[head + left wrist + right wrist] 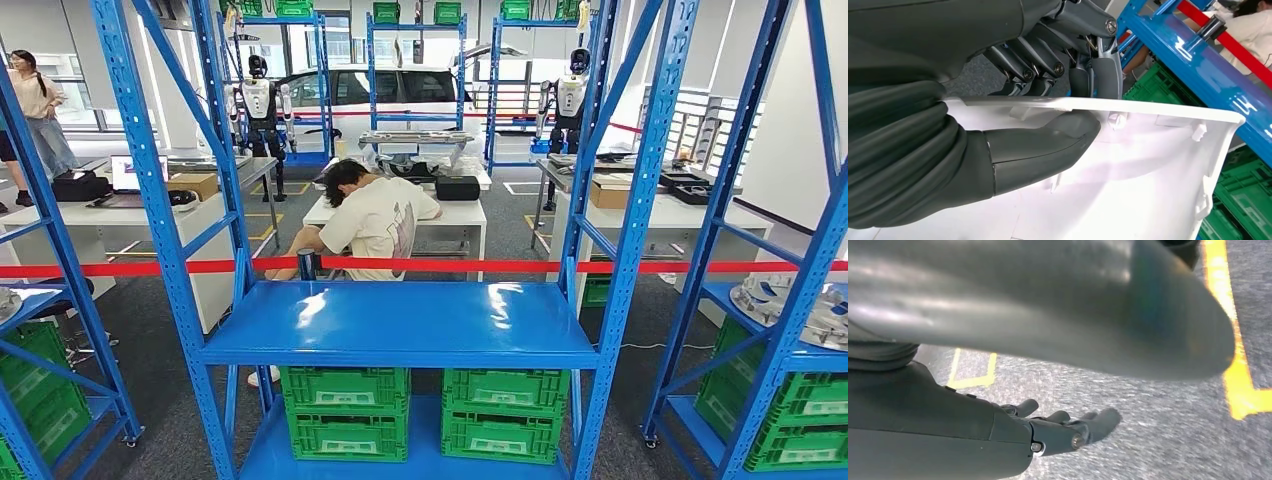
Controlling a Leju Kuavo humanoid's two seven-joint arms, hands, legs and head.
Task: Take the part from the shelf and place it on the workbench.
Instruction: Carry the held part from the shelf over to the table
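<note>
Blue steel shelving fills the front of a bright workshop, and the middle shelf (400,325) is a glossy blue board at about the middle of the head view. Under it, on the lowest board, two stacks of green crates (345,412) stand side by side, one toward the left post and one toward the right. A red tape (420,265) runs across just behind the shelf's back edge. Beyond it a person (372,215) in a pale shirt bends over a white table (470,215), and two humanoid robots stand farther back near a white car (385,90). Another rack at the right edge carries pale round pieces on its shelf.

The left hand (1048,115) grips the white plastic part (1128,170): its thick thumb (1048,142) lies inside the curved shell and the darker fingers (1033,67) fold over the thin upper edge, pinching it between them. The part is off the shelf, held in the air in front of the blue frame.

The right hand (1063,432) hangs over grey floor marked with yellow lines (1233,340), its fingers loosely extended and holding nothing.
</note>
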